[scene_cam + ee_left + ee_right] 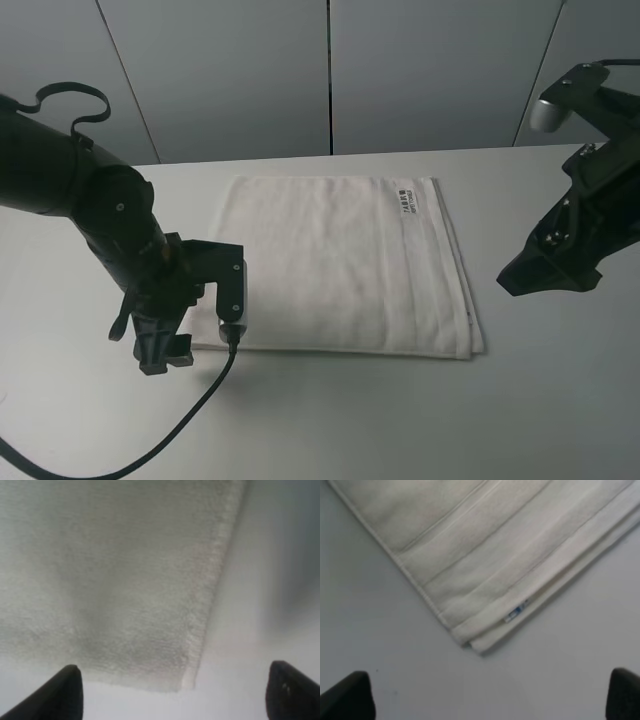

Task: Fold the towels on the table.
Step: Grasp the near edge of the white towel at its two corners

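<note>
A cream terry towel (340,265) lies flat and folded in the middle of the white table (330,420). Its small dark-printed label (405,200) is near the far right edge, beside a woven border band. My left gripper (160,352) hangs at the towel's front-left corner. In the left wrist view it is open (175,700) and empty, with that corner (182,677) just ahead between the fingertips (65,690). My right gripper (525,278) is to the right of the towel, apart from it. It is open (485,700) and empty, facing the layered front-right corner (475,645).
A grey panelled wall (330,70) stands behind the table. A black cable (190,410) trails from the left arm across the table's front left. Bare tabletop surrounds the towel on all sides.
</note>
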Robot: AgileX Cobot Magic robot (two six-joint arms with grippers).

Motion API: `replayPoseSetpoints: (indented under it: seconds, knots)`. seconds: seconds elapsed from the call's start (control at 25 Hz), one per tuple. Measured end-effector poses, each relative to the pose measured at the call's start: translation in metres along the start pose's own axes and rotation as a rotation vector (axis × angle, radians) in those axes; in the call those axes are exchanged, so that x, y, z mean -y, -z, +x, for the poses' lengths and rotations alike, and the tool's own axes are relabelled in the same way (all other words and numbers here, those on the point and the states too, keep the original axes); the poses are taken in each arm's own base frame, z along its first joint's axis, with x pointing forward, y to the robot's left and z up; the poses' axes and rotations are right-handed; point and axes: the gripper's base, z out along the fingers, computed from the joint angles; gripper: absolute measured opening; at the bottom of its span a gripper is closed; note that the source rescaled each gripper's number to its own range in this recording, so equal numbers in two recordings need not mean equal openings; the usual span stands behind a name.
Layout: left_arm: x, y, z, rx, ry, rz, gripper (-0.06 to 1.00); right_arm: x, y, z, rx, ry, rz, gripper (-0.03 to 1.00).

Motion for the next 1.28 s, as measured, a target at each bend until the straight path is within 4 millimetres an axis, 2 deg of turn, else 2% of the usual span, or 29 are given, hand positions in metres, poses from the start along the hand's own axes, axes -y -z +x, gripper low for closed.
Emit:
replayPoseSetpoints:
  seconds: [0.88,1.12,1.28]
  knots:
    - [0.005,-0.021,-0.003,-0.037,-0.028,0.057,0.98,0.0,-0.001,0.0,-0.008,0.08,-0.008,1.0]
    - [0.004,-0.022,-0.003,-0.036,-0.024,0.058,0.98,0.003,-0.02,-0.001,-0.077,0.124,-0.076,1.0]
    - [0.004,-0.022,-0.003,-0.034,-0.024,0.056,0.98,-0.006,-0.04,-0.006,-0.14,0.271,-0.12,1.0]
